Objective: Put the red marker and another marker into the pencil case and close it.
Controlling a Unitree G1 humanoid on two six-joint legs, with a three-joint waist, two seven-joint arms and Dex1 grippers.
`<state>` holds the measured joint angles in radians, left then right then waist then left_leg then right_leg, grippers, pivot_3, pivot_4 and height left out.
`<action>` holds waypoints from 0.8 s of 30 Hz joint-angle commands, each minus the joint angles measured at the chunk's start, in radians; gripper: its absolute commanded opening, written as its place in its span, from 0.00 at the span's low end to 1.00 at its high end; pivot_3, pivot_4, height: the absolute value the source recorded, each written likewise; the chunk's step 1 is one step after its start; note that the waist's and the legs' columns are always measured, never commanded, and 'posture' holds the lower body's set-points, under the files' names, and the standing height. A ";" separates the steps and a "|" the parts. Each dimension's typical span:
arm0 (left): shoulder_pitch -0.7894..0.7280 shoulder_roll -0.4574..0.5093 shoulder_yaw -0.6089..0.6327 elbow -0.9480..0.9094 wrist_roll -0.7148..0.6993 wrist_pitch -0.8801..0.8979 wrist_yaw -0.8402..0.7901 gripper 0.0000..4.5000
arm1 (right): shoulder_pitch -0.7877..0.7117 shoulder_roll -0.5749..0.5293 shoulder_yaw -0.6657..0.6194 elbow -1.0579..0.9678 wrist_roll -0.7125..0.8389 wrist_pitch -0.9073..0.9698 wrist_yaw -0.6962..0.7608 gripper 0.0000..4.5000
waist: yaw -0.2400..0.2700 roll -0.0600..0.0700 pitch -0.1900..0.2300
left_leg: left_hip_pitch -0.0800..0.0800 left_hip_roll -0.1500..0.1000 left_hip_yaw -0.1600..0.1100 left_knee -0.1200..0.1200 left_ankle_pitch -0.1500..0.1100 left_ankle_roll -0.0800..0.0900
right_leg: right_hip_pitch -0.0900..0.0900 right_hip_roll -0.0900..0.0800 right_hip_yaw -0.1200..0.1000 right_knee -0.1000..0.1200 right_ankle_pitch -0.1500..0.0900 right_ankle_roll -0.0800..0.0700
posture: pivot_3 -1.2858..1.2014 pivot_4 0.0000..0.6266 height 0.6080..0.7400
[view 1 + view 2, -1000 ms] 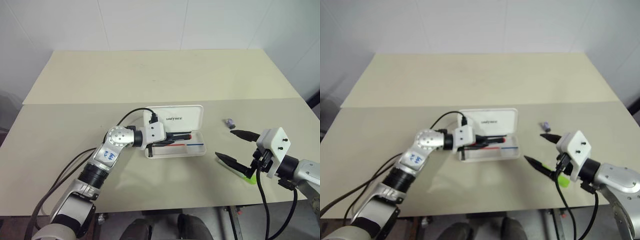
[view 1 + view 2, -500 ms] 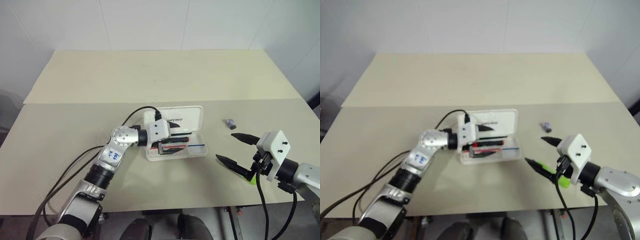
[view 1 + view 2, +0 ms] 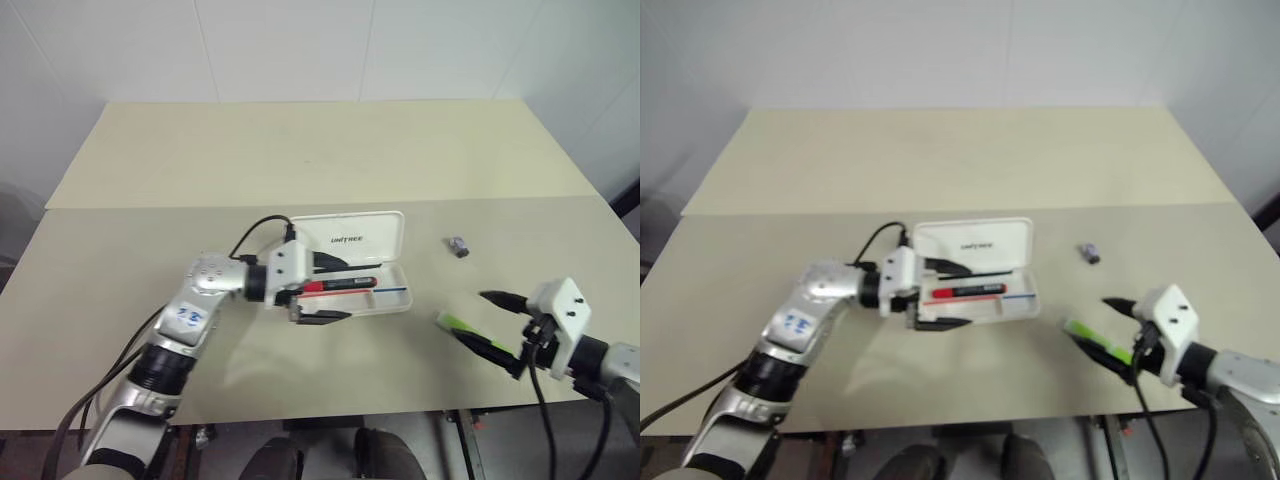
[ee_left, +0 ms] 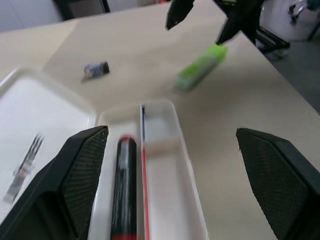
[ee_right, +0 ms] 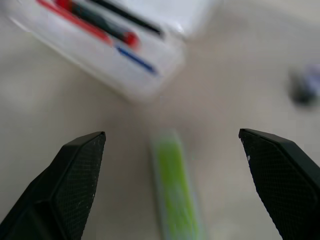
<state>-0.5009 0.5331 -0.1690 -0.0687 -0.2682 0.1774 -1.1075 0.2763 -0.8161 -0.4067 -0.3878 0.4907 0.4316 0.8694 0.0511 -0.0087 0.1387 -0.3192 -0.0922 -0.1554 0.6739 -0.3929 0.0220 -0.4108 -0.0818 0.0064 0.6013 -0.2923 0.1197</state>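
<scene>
Lying in the open pencil case (image 3: 350, 262), the red marker (image 3: 338, 285) is stowed; left gripper (image 3: 325, 290) gapes empty beside it; right gripper (image 3: 500, 325), jaws spread, straddles the lime-green marker (image 3: 462, 327) at the case's four o'clock, ready to grasp.

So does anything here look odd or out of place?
Nothing looks damaged. The pencil case lies open with the red marker inside; the lime-green marker lies loose on the table, and a small grey-purple block sits apart.
</scene>
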 commanded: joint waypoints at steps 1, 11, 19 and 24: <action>0.014 0.055 0.063 -0.076 -0.072 0.020 -0.045 0.99 | -0.006 -0.026 -0.026 0.061 -0.030 -0.066 0.049 1.00 | 0.000 0.000 0.000 | 0.000 0.000 0.000 0.000 0.000 0.000 | 0.000 0.000 0.000 0.000 0.000 0.000 | 0.52 0.24 1.00; 0.125 0.211 0.181 -0.115 -0.156 0.021 -0.143 0.99 | -0.120 -0.044 0.076 0.264 -0.100 -0.144 0.139 1.00 | 0.000 0.002 0.001 | 0.000 0.000 0.000 -0.002 0.000 0.000 | 0.001 0.000 0.000 -0.002 0.000 0.000 | 0.52 0.24 1.00; 0.153 0.244 0.188 -0.126 -0.159 0.029 -0.141 0.99 | -0.156 -0.024 0.154 0.356 -0.130 -0.197 0.181 1.00 | -0.001 0.002 0.001 | 0.000 0.000 -0.001 -0.005 0.000 0.000 | 0.000 -0.001 0.000 -0.003 0.000 -0.001 | 0.52 0.24 1.00; 0.158 0.252 0.193 -0.122 -0.157 0.024 -0.141 1.00 | -0.154 -0.013 0.181 0.397 -0.156 -0.245 0.179 0.64 | -0.003 0.001 0.001 | 0.001 0.001 0.000 -0.006 0.000 0.000 | -0.001 0.000 -0.001 -0.003 0.000 -0.001 | 0.52 0.24 1.00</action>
<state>-0.3440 0.7661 -0.0087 -0.1572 -0.4073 0.2100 -1.2454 0.1087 -0.8392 -0.2396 -0.0032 0.3524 0.2037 1.0411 0.0476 -0.0074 0.1394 -0.3185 -0.0912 -0.1557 0.6682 -0.3930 0.0219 -0.4113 -0.0818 0.0057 0.5982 -0.2921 0.1189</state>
